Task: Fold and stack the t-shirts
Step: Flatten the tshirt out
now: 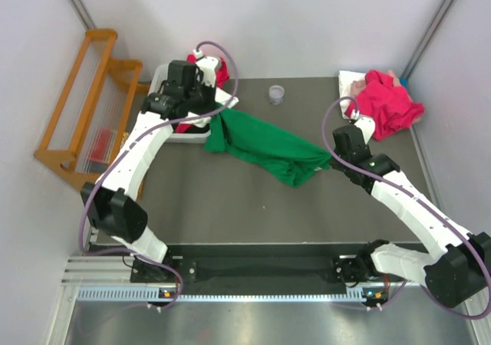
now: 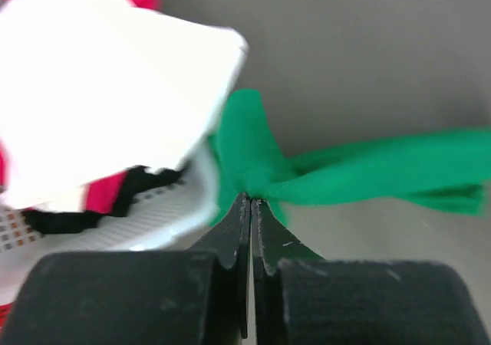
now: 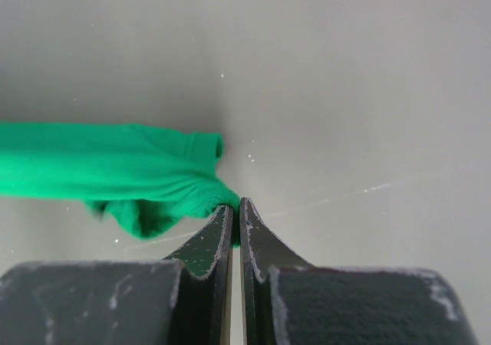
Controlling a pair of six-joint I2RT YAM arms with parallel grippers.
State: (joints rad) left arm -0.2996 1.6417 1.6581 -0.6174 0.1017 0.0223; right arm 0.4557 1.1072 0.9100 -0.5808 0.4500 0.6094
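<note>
Basket, white plastic: at the far left corner of the worktop, largely hidden under the left arm in the top view. Holds a magenta-red garment, a sheet of white fabric lying over the rim, and a dark black item against the mesh wall. Count of pieces inside: cannot tell.

Green t-shirt: outside the basket, drawn out in a rumpled band from just beside the basket's right wall toward the right side of the worktop, roughly mid-depth. Bunched and twisted at both ends.

Left hand: closed tight, fingertips pinching the gathered left end of the green t-shirt, just beside the basket's wall.

Right hand: closed tight, fingertips nipping a small fold at the right end of the green t-shirt, well above the worktop.

Pile at the far right corner: magenta-red t-shirt, crumpled, on top of a white t-shirt; well apart from the green t-shirt's main body, near the right hand.

Small clear cup: upright near the far edge, between basket and pile.

Wooden rack: off the left edge of the worktop.
</note>
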